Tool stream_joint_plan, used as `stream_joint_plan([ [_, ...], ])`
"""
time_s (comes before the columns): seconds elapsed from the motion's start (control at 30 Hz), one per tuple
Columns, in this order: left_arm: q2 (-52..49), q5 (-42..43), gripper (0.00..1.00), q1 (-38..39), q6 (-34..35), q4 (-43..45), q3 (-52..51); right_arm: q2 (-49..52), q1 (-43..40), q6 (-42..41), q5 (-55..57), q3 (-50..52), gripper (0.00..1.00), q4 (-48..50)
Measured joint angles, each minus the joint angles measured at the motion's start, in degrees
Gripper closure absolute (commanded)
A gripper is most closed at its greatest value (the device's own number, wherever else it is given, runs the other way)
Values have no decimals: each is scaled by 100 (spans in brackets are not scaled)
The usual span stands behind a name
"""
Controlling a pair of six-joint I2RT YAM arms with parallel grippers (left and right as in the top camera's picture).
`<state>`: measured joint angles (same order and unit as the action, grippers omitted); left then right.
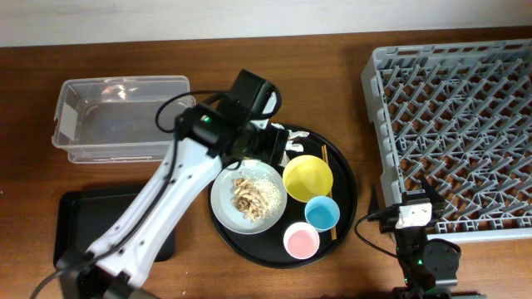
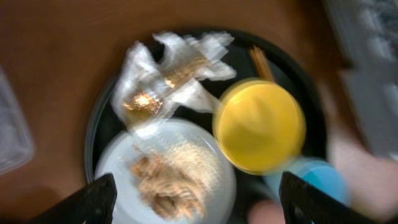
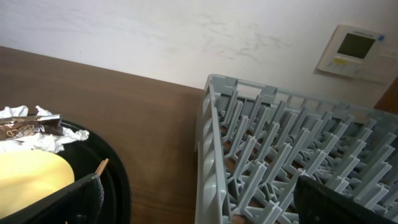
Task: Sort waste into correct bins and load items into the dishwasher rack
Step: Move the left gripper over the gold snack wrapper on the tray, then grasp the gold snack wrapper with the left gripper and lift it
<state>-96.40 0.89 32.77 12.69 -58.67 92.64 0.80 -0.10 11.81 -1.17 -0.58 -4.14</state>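
Left pincer (image 2: 202,200): I am hovering it over the round tray (image 2: 92,134), jaws standing wide apart with nothing between them.
Right pincer (image 3: 208,202): I am resting it beside the rack (image 3: 280,149), jaws likewise spread and gripping nothing.
Wrapper (image 2: 165,81): it is lying just ahead of my left fingertips, beyond the plate (image 2: 205,155) and close to the left of the bowl (image 2: 258,124).
Handling, judged: it is crumpled paper and foil, so I am expecting it to be very light, soft and crushable. A loose flap is likely to slip or tear free.
Hold, judged: I am favouring the bunched gold-brown middle, not the thin white edges.
Hazard, judged: the scraps (image 2: 165,186) are sitting directly under the left pincer, so a low approach risks dragging them or nudging the bowl.
Destination: the tub (image 1: 116,124) is lying off to that pincer's left, and the flat bin (image 1: 75,220) nearer me to the left. I cannot tell which one takes paper.
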Motion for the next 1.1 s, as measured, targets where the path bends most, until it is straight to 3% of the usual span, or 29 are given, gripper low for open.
stream_joint_plan([
  [0.07, -109, -199, 25, 0, 17, 186, 0, 2, 0, 2, 0, 0, 2, -2],
  [0.13, -444, -608, 48, -4, 11, 608, 0, 0, 0, 0, 0, 0, 1, -2],
  [0.17, -566, -691, 49, -4, 13, 710, 0, 0, 0, 0, 0, 0, 1, 0],
  [0.37, -1156, -855, 36, -4, -50, 1084, 0, 0, 0, 2, 0, 0, 2, 0],
  [0.8, -2022, -859, 32, -4, -1161, 1515, 0, 0, 0, 2, 0, 0, 1, -2],
  [1.0, -2031, -142, 37, 0, -2004, 1523, 0, 0, 0, 2, 0, 0, 2, 0],
  [1.1, -2031, 42, 30, 7, -2455, 1482, 0, 0, 0, -2, 0, 0, 1, -2],
])
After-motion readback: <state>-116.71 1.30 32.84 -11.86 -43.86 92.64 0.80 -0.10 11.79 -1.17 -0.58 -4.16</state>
